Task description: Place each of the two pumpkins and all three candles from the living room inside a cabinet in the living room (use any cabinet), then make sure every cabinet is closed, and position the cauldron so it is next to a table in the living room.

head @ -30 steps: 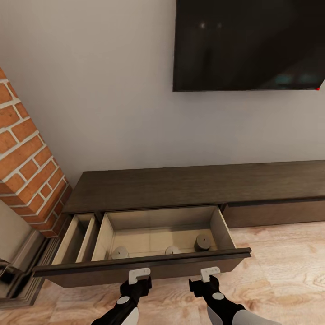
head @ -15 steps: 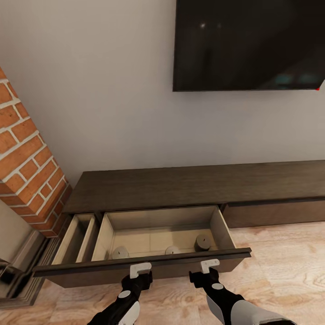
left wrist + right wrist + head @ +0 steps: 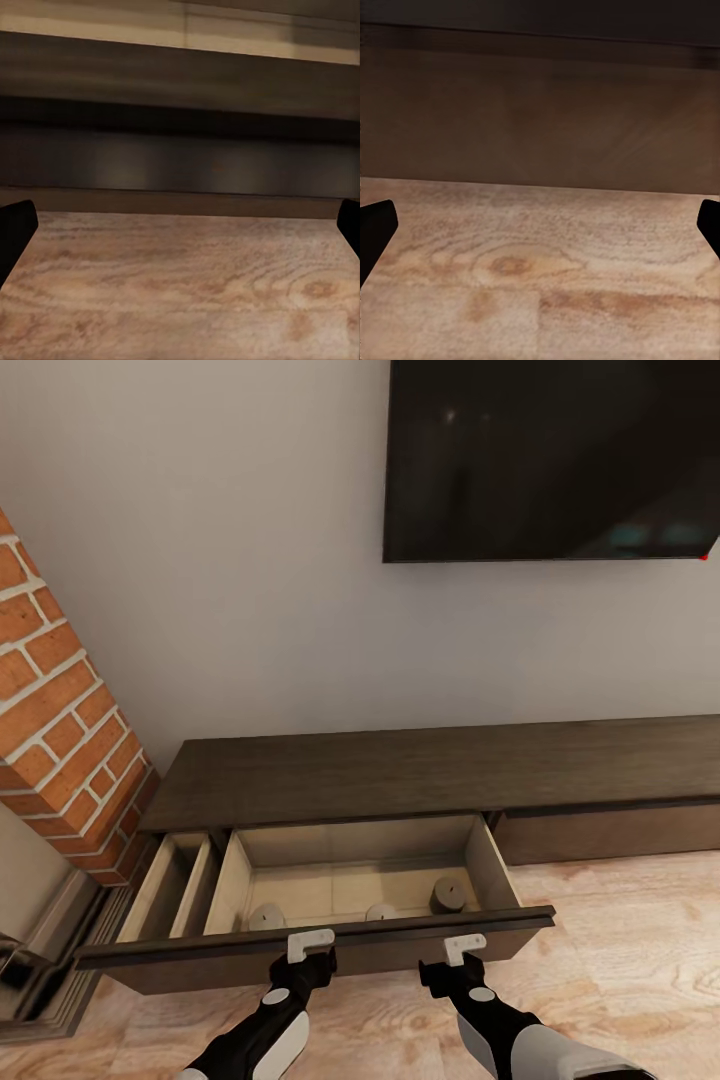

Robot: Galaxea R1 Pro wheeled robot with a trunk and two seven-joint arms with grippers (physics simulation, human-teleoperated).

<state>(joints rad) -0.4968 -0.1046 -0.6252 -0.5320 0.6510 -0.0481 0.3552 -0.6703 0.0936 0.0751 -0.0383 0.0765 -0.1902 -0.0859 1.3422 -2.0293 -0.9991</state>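
Both my arms advanced: left fingers (image 3: pixel 310 946) and right fingers (image 3: pixel 465 947), spread, empty, meet the long dark brown wood cabinet's drawer front (image 3: pixel 200 965), which runs crosswise; three stubby grey-beige candles (image 3: pixel 447 896) lie beyond.

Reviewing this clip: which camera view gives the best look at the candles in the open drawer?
The head view: three candles stand along the front of the open drawer, partly hidden behind its front panel. Both wrist views take in the dark drawer front and wood floor, with no candle recognisable.
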